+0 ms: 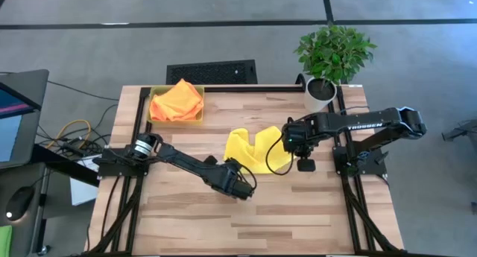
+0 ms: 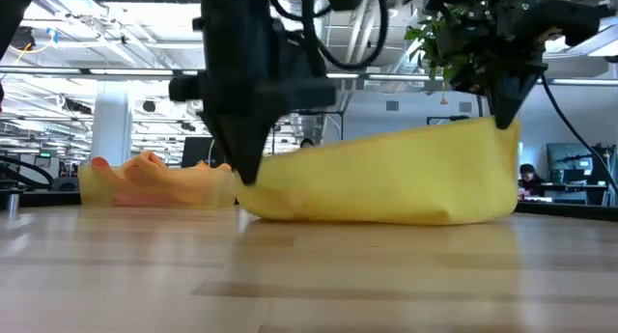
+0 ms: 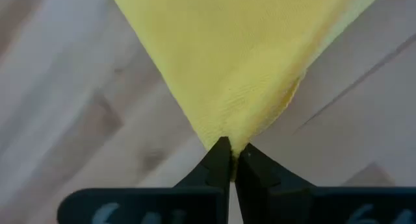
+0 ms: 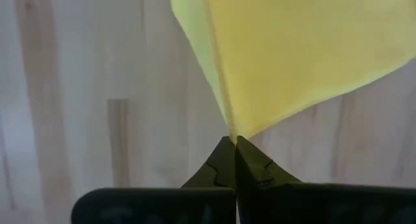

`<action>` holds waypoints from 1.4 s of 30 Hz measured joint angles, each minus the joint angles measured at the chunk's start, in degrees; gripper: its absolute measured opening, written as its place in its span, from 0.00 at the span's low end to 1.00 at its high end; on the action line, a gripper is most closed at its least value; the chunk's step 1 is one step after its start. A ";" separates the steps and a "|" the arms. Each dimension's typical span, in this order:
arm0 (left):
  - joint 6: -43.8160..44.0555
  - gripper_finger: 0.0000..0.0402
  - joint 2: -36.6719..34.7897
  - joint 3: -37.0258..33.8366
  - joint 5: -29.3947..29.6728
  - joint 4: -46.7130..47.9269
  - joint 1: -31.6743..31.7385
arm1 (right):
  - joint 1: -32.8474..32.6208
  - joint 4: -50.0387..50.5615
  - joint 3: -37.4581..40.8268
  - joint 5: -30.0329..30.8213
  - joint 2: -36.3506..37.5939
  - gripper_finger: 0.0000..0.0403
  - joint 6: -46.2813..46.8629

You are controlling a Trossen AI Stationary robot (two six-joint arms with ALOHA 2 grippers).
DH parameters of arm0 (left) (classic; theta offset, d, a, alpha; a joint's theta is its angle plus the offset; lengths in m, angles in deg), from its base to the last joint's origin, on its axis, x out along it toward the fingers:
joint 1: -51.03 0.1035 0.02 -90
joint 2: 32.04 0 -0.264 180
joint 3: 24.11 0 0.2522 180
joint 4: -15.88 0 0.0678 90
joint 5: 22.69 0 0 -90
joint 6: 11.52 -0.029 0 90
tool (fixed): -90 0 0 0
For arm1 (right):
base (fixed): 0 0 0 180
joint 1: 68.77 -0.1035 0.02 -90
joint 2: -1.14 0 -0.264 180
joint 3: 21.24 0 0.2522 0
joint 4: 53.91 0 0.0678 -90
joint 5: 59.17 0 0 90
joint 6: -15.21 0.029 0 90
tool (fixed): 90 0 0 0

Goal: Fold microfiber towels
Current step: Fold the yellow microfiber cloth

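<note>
The yellow towel [image 1: 252, 150] lay mid-table, slung between two pinched corners, one low, one lifted. My left gripper [image 3: 230, 152] was clamped shut on the near corner, my right gripper [image 4: 233, 141] clamped on the raised one. I judged both had to move level, cloth taut, for a clean fold. Orange towels [image 1: 176, 100] sat in the bin [image 1: 152, 93].

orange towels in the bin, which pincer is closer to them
Left. The left pincer grips the yellow towel diagonally below the orange towels; the right pincer grips it farther across the table.
</note>
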 joint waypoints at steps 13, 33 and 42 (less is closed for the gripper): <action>-22.04 0.00 -8.30 -0.09 -1.25 8.32 6.84 | 0.35 0.48 -8.85 21.70 0.00 0.02 -1.30; -32.17 0.00 -24.78 -0.11 21.21 3.14 16.97 | 0.06 -2.38 -14.83 58.79 4.68 0.02 2.77; -40.27 0.00 -26.31 1.74 26.40 -0.35 20.03 | 1.98 -13.42 -14.83 62.02 9.64 0.02 -4.56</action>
